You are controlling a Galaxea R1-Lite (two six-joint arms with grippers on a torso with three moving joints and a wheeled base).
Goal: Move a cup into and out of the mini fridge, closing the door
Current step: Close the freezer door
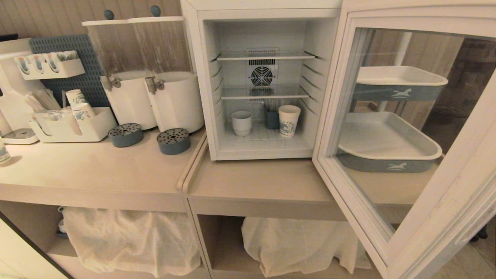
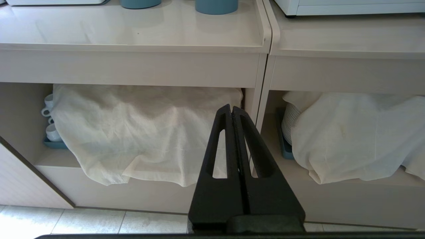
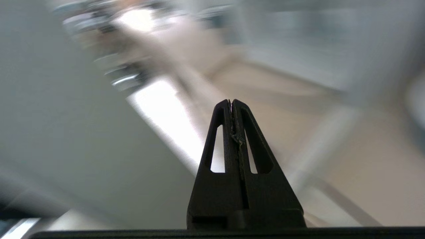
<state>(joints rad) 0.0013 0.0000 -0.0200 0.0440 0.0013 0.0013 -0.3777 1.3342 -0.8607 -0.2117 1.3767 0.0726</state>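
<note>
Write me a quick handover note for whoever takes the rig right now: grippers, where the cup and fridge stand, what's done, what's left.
Left gripper: shut, empty, parked low in front of the counter's cloth-covered shelves.
Right gripper: shut, empty; its view is too blurred to place it, and neither arm shows in the head view.
Fridge: on the counter, door swung wide open to the right.
Cup: upright on the fridge's lowest shelf, left of a paper cup.
Done: door open, cup inside.
Left: judging by the task, close the door.
</note>
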